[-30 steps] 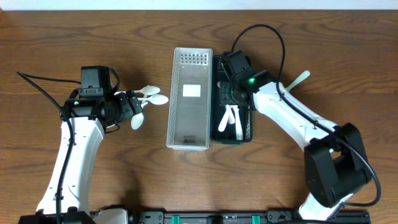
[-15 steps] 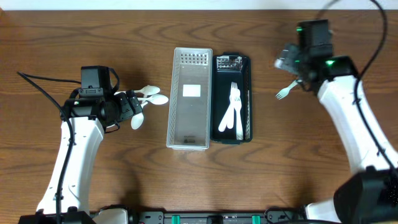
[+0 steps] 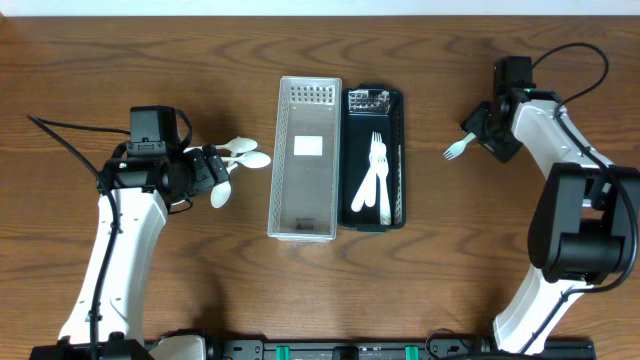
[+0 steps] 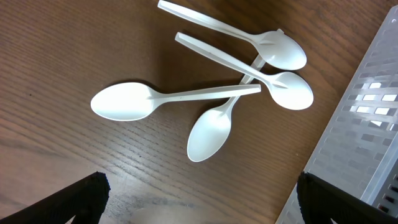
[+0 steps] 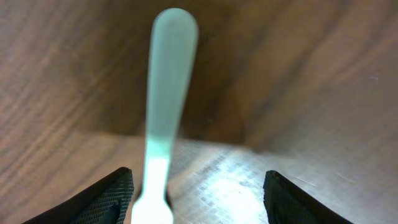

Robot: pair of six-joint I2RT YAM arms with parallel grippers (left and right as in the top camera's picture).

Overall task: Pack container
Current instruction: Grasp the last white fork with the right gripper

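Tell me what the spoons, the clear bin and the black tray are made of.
Spoons: probably white plastic, smooth and slightly glossy, with thin moulded handles.
Clear bin: seemingly translucent plastic, going by its frosted look and slotted wall.
Black tray: likely dark hard plastic. Its finish is hard to judge from overhead.

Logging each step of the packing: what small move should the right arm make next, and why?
Probably lower the right claw and close it on the loose fork. The claw stands open with the fork's handle between its fingers. The fork lies on the table outside the black tray, and that tray already holds other forks.
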